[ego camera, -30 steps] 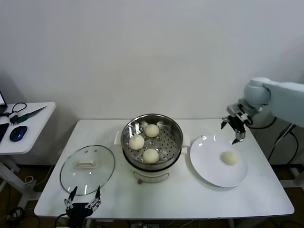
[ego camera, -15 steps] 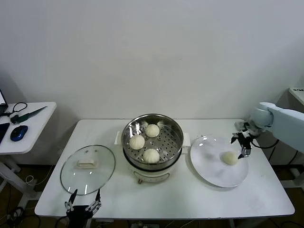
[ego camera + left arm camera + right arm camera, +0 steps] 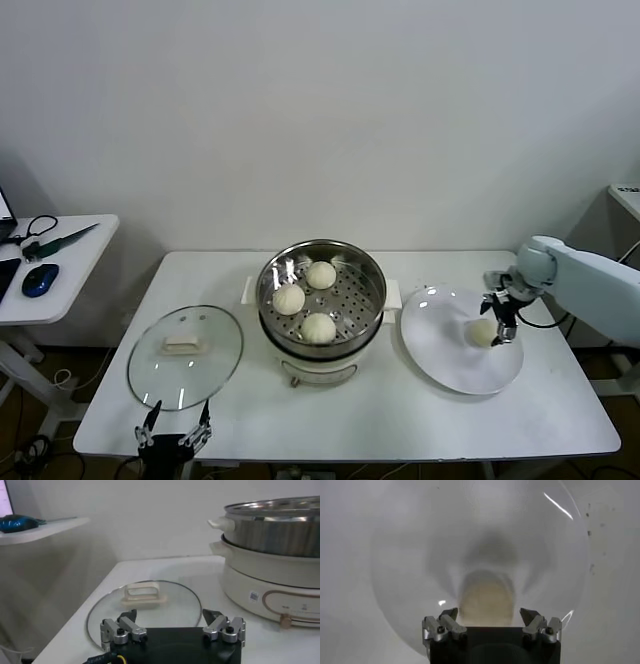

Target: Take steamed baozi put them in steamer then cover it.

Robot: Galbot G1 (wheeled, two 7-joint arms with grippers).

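The steamer [image 3: 372,278] stands mid-table with three baozi inside: one at the back [image 3: 320,274], one on the left [image 3: 288,298] and one in front [image 3: 318,327]. A last baozi [image 3: 482,333] lies on the white plate [image 3: 445,352] to the right. My right gripper [image 3: 497,325] is down over that bun. In the right wrist view the baozi [image 3: 486,600] sits between the open fingers of the gripper [image 3: 489,616], with a gap on each side. My left gripper [image 3: 175,432] waits open at the table's front edge, by the glass lid [image 3: 185,355].
The left wrist view shows the glass lid [image 3: 145,597] lying flat just ahead of the left gripper [image 3: 170,617], and the steamer's steel wall [image 3: 272,530] beyond. A small side table [image 3: 70,250] at the far left holds a mouse [image 3: 38,279], scissors and a knife.
My right gripper has come down from behind the plate and moved in over the baozi, which now lies between its fingers. The left arm has stayed still.
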